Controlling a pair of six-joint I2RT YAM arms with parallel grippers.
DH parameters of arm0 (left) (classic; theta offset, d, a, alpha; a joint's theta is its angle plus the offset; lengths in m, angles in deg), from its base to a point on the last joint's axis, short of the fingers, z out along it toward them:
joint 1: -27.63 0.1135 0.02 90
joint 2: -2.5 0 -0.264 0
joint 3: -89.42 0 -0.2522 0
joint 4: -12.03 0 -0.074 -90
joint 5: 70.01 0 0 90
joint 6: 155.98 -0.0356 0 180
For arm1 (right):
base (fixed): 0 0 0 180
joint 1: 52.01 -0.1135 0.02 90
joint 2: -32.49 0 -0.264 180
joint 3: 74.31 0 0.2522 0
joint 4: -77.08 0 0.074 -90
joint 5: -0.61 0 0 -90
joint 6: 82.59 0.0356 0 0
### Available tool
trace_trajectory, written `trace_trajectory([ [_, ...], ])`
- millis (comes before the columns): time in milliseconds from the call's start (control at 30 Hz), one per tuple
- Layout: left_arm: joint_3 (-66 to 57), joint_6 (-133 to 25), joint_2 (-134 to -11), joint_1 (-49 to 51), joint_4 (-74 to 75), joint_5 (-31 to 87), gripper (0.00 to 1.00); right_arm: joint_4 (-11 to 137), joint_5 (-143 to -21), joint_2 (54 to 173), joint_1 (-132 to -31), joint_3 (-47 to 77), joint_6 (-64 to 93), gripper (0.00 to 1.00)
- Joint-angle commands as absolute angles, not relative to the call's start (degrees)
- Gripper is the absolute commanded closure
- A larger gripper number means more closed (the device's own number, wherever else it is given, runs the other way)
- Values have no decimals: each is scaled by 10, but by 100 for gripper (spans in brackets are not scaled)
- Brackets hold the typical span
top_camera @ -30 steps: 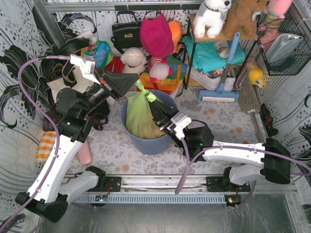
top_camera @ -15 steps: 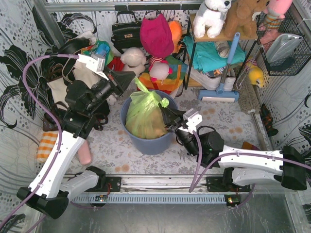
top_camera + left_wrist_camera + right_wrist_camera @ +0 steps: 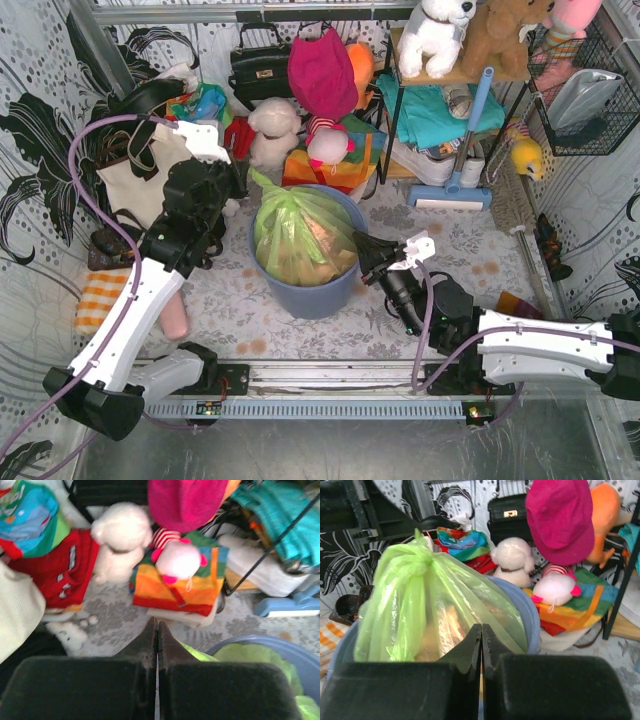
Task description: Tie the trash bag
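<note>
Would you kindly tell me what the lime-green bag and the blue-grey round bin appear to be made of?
The lime-green bag looks like thin translucent plastic film, glossy: it wrinkles, glints, and tan contents show through. The blue-grey round bin seems rigid moulded plastic, smooth and matte, though the look leaves that open.

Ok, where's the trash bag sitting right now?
Top view, centre: the trash bag sits inside the blue-grey bin, its top knotted, with the white plush toy just behind it.

Setting: mock household storage corner in a lab cell. Evidence: patterned wall panels [image 3: 40, 60], plush toys [image 3: 438, 35], black handbag [image 3: 260, 70], wire basket [image 3: 590, 148], aluminium mounting rail [image 3: 330, 376].
</note>
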State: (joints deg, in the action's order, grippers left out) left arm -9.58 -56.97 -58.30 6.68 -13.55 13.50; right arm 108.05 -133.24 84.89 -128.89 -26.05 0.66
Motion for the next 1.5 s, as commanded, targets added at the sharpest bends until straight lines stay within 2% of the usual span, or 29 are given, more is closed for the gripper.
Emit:
trace_trajectory([
  [0,-117,-589,-575,69,-152,42,100,1020,-1387,820,-1294,-279,65,100],
  [133,-125,-579,-560,69,-134,94,100,1024,-1354,808,-1294,-286,64,100],
  [167,-123,-571,-556,69,-128,114,94,1031,-1339,809,-1294,-286,59,100],
  [267,-106,-545,-551,69,-128,174,68,1045,-1295,812,-1294,-276,54,100],
  [300,-99,-535,-549,69,-132,189,59,1036,-1288,813,-1294,-266,61,95],
  [367,-82,-517,-541,69,-144,209,48,1002,-1275,815,-1294,-245,78,87],
  [433,-70,-498,-530,69,-157,216,43,960,-1270,818,-1294,-221,105,73],
  [500,-61,-477,-517,69,-172,214,41,921,-1269,820,-1294,-200,132,64],
  [733,-69,-400,-499,69,-190,261,32,817,-1253,835,-1294,-144,232,46],
  [933,-107,-355,-516,69,-145,316,24,628,-1255,897,-1294,-31,344,31],
  [1067,-133,-355,-525,69,-128,306,22,529,-1246,949,-1292,39,375,30],
  [1200,-138,-357,-537,70,-116,307,24,495,-1231,972,-1282,57,397,49],
  [1233,-139,-358,-538,70,-113,306,24,494,-1223,974,-1277,56,402,51],
  [1467,-141,-365,-547,73,-108,303,24,511,-1176,981,-1250,47,406,47],
])
